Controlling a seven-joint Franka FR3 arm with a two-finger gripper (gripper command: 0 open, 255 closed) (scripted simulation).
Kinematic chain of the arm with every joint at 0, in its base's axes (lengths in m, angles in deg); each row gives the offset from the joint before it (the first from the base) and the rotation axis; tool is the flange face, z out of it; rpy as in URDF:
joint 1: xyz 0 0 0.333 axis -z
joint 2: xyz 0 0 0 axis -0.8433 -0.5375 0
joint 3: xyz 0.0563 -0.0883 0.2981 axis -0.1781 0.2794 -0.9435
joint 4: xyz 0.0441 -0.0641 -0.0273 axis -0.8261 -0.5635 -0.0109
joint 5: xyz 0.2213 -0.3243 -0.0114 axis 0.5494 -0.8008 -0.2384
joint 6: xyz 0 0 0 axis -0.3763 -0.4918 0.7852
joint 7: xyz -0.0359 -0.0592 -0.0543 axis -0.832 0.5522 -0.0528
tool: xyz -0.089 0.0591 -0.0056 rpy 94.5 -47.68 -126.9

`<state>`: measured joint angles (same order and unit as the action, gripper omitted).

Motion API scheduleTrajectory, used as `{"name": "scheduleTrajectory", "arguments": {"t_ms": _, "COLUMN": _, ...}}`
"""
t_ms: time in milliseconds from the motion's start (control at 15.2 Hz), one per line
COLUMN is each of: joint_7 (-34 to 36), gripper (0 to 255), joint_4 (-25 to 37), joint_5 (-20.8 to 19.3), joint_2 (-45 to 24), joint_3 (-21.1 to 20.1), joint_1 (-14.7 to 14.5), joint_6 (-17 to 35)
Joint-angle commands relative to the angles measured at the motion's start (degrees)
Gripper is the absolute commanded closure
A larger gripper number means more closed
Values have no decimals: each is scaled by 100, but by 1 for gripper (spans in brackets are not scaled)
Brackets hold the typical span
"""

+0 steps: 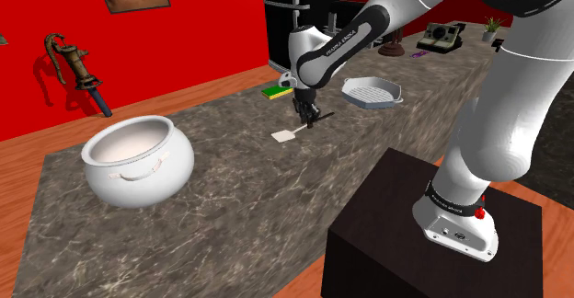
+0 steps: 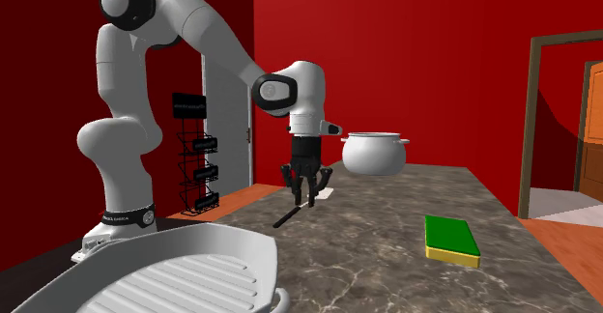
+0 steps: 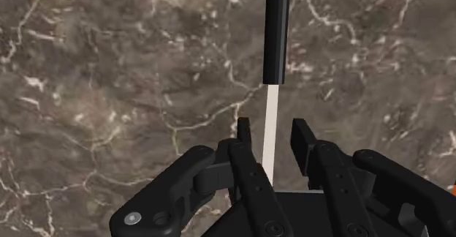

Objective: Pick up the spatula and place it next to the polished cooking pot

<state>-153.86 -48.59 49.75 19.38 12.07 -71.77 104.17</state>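
The spatula (image 1: 284,135) lies flat on the marble counter (image 1: 230,204), its white blade toward the pot and its black handle (image 3: 276,31) pointing away. My gripper (image 1: 304,115) is down over it, pointing straight at the counter. In the wrist view the fingers (image 3: 245,129) stand apart on either side of the thin white shank, with a small gap on each side. From the second exterior view, the gripper (image 2: 307,195) reaches the spatula (image 2: 290,212) near its middle. The white round pot (image 1: 138,158) (image 2: 375,154) stands far along the counter toward the shoulder view's left.
A white ribbed grill pan (image 1: 373,92) (image 2: 184,272) sits just past the gripper toward the shoulder view's right. A green and yellow sponge (image 1: 276,92) (image 2: 451,239) lies near the counter's far edge. An instant camera (image 1: 440,37) stands farther along. The dark stand (image 1: 405,241) is at lower right.
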Motion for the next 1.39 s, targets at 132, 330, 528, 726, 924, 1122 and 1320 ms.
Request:
{"name": "scheduleTrajectory", "arguments": {"t_ms": 132, "joint_7": 0, "gripper": 255, "joint_4": 0, "joint_5": 0, "joint_2": 0, "joint_3": 0, "joint_1": 0, "joint_6": 0}}
{"name": "scheduleTrajectory", "arguments": {"t_ms": 330, "joint_7": 0, "gripper": 255, "joint_4": 0, "joint_5": 0, "joint_2": 0, "joint_3": 0, "joint_1": 0, "joint_6": 0}}
{"name": "scheduleTrajectory", "arguments": {"t_ms": 528, "joint_7": 1, "gripper": 255, "joint_4": 28, "joint_5": -6, "joint_2": 50, "joint_3": -1, "joint_1": -1, "joint_6": -77}}
{"name": "scheduleTrajectory", "arguments": {"t_ms": 726, "joint_7": 4, "gripper": 255, "joint_4": 123, "joint_5": -21, "joint_2": 191, "joint_3": -5, "joint_1": -4, "joint_6": -312}}
{"name": "scheduleTrajectory", "arguments": {"t_ms": 924, "joint_7": 4, "gripper": 255, "joint_4": 227, "joint_5": -33, "joint_2": 322, "joint_3": -11, "joint_1": -7, "joint_6": -546}}
{"name": "scheduleTrajectory", "arguments": {"t_ms": 1122, "joint_7": 3, "gripper": 255, "joint_4": 343, "joint_5": -43, "joint_2": 441, "joint_3": -17, "joint_1": -10, "joint_6": -780}}
{"name": "scheduleTrajectory", "arguments": {"t_ms": 1320, "joint_7": 1, "gripper": 255, "joint_4": 470, "joint_5": -50, "joint_2": 549, "joint_3": -24, "joint_1": -13, "joint_6": -1014}}
